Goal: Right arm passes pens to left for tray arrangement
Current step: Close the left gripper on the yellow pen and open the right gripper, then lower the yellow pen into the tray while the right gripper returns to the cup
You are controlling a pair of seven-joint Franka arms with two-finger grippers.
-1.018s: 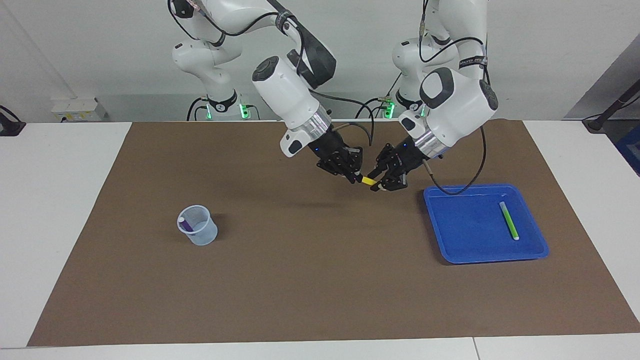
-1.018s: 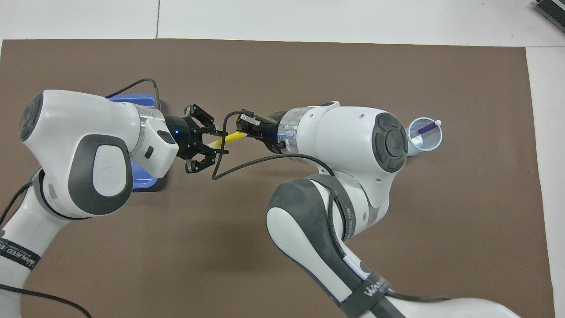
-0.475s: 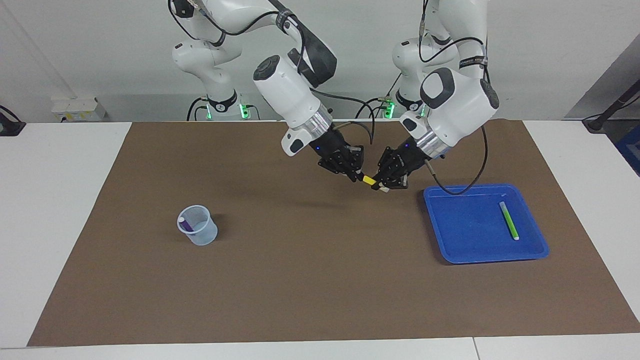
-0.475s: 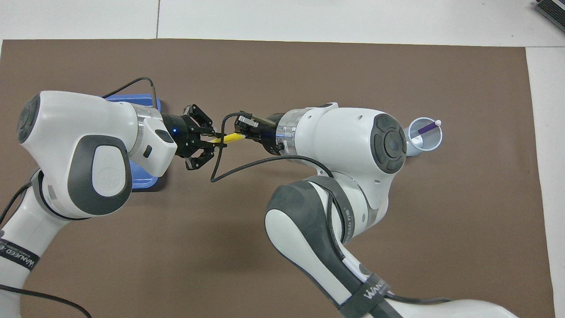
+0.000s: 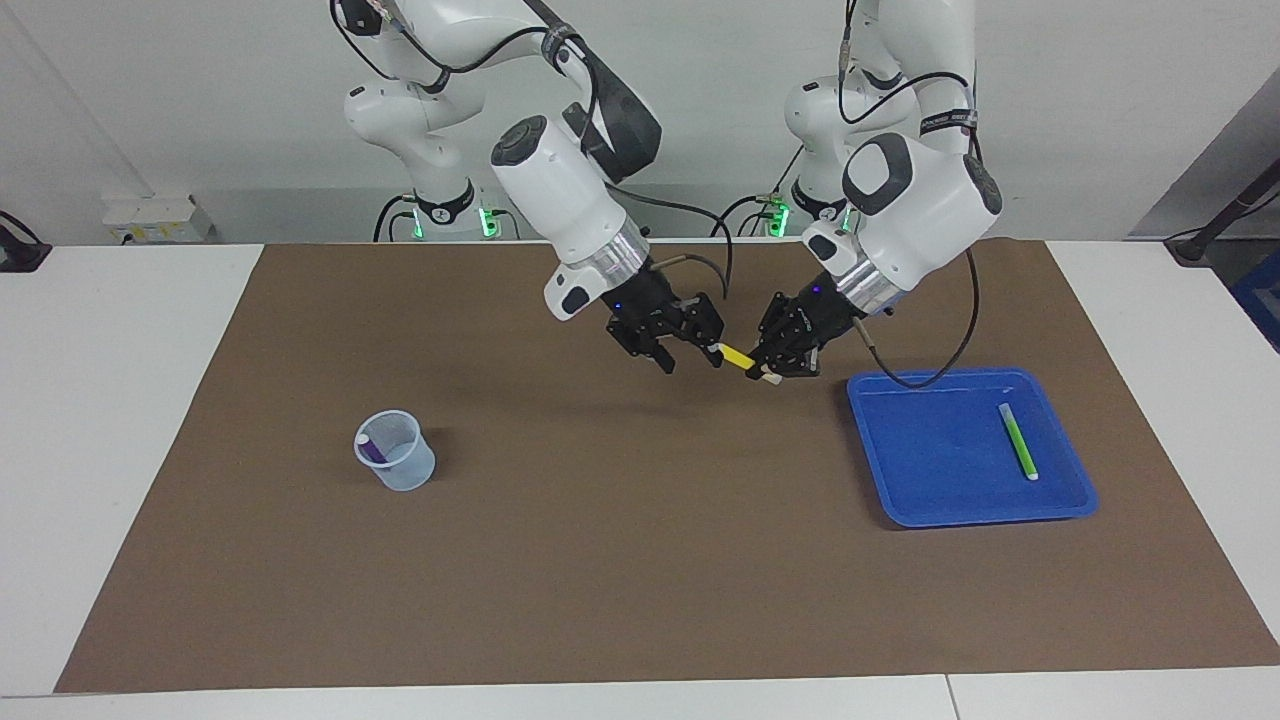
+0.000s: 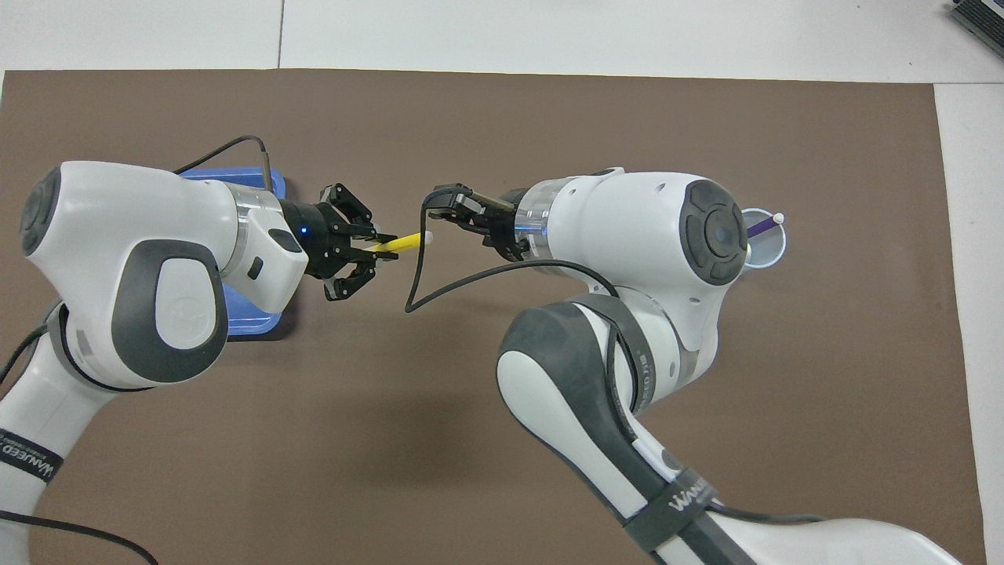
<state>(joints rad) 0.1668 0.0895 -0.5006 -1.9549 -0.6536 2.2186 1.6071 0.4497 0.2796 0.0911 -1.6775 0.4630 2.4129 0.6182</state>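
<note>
Left gripper (image 5: 772,366): closed on the yellow pen (image 5: 738,357), held in the air over the brown mat (image 5: 600,560), just beside the blue tray (image 5: 905,440) on the side toward the right arm's end of the table.
Right gripper (image 5: 690,350): fingers spread apart, clear of the yellow pen, over the mat close to the pen's free end.
Change, right gripper: half a second ago its fingers were clamped on the yellow pen; they have since let go and drawn back toward the right arm's end of the table, so a gap shows between them and the pen's white tip (image 6: 427,234) in the overhead view.
Change, left gripper: a second ago its fingers stood apart around the pen; they now grip it. Its position is almost unchanged.
Yellow pen (image 6: 396,244): tilted, one end inside the left gripper (image 6: 369,249), the white-tipped end pointing at the right gripper (image 6: 459,205). It is carried by the left gripper alone.
Green pen (image 5: 1018,441): lies flat inside the tray, well apart from the left gripper, toward the left arm's end of the table. Unmoved.
Purple pen (image 5: 367,449): stands tilted in the translucent cup (image 5: 397,463), well apart from the right gripper, toward the right arm's end of the table. Unmoved.
Tray: rests on the mat; in the overhead view the left arm covers most of it.
</note>
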